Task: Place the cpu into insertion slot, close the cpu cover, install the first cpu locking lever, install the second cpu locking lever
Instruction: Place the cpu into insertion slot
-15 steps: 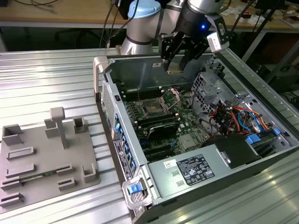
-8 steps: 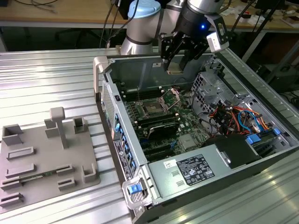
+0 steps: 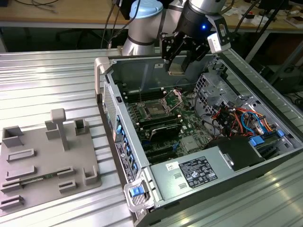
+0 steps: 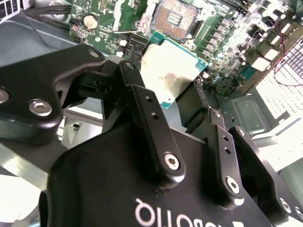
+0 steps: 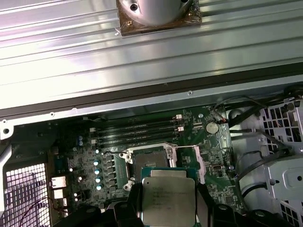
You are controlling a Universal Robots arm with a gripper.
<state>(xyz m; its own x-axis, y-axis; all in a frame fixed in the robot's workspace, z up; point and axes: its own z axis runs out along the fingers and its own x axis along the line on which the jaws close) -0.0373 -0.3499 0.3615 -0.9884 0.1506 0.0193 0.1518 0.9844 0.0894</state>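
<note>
My gripper (image 3: 176, 65) hangs above the back of the open computer case, shut on the cpu (image 3: 176, 69), a flat square chip with a silvery-tan face. In both wrist views the cpu (image 4: 166, 67) (image 5: 168, 198) sits between the black fingers (image 4: 147, 109), held by two opposite edges. The insertion slot (image 3: 155, 109) lies on the motherboard below and in front of the gripper, its dark centre uncovered (image 5: 147, 163) (image 4: 173, 16). The cpu cover (image 3: 174, 97) stands raised at the slot's edge. The cpu is well above the slot and does not touch it.
The case's grey wall (image 3: 142, 75) rises behind the board. Long black memory slots (image 5: 137, 130) lie beside the socket. A drive cage (image 3: 214, 85), coloured cables (image 3: 239, 116) and a power supply (image 3: 199, 172) fill the exterior view's right. A grey fixture plate (image 3: 42, 161) lies on the table at its left.
</note>
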